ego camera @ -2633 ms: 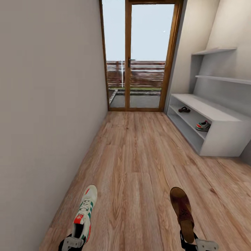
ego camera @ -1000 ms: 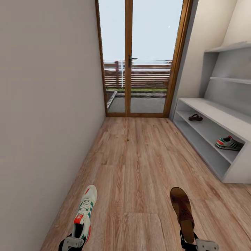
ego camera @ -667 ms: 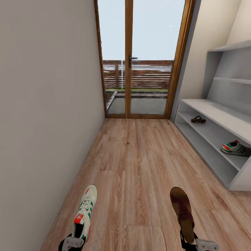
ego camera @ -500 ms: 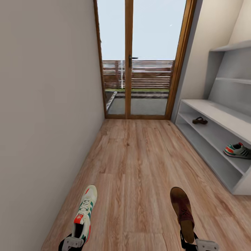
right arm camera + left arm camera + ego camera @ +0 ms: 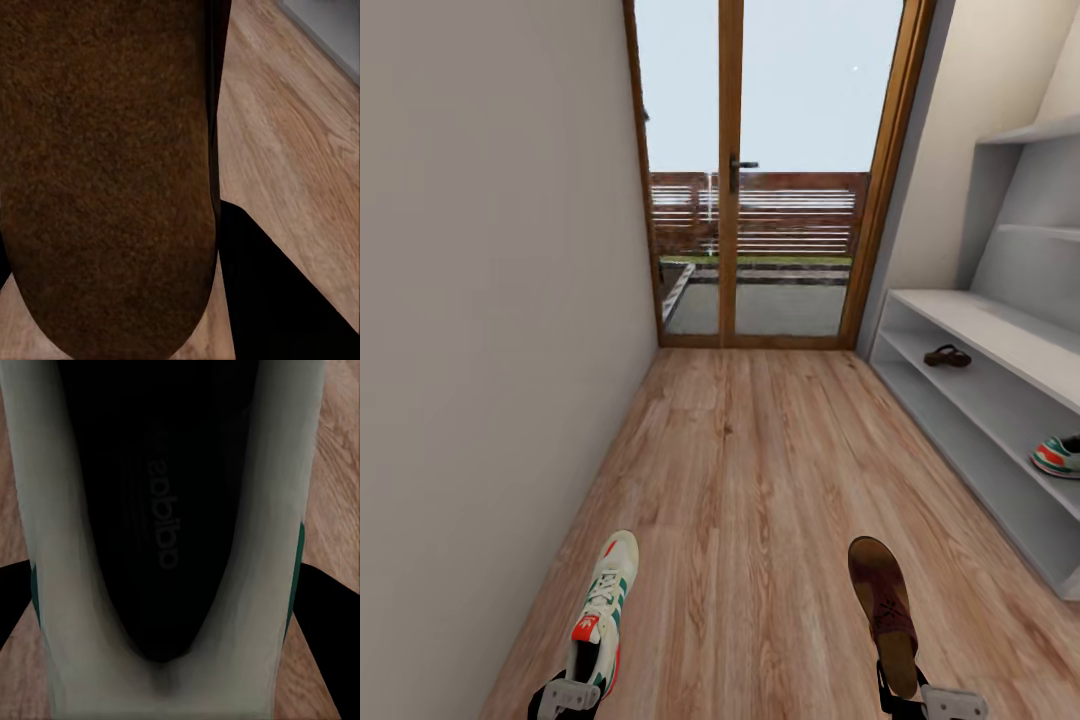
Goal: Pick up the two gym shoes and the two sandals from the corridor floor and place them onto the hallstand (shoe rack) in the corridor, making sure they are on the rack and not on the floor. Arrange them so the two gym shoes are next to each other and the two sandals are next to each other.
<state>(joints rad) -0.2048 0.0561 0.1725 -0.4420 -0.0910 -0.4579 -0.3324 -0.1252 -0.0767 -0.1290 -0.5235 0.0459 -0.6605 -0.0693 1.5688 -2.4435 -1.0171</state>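
Note:
My left gripper (image 5: pixel 567 695) is shut on the heel of a cream gym shoe (image 5: pixel 600 608), held toe-forward above the corridor floor (image 5: pixel 760 470). The left wrist view looks into this gym shoe's dark inside (image 5: pixel 165 525), with black fingers (image 5: pixel 319 611) at its sides. My right gripper (image 5: pixel 930 702) is shut on a brown sandal (image 5: pixel 882 598), whose footbed (image 5: pixel 105 172) shows in the right wrist view. The pale hallstand (image 5: pixel 1000 335) stands along the right wall. On its middle shelf lie the other sandal (image 5: pixel 946 356) at the far end and the other gym shoe (image 5: pixel 1059 455), cut by the frame edge.
A plain wall (image 5: pixel 480 350) runs close along the left. A wood-framed glass door (image 5: pixel 760 200) closes the corridor's far end. Bare plank floor stretches between me and the door, beside the rack.
The camera has travelled forward down the corridor: the door looms larger and the rack has slid right, cutting off the shelved gym shoe. Both held shoes sit unchanged in the grippers.

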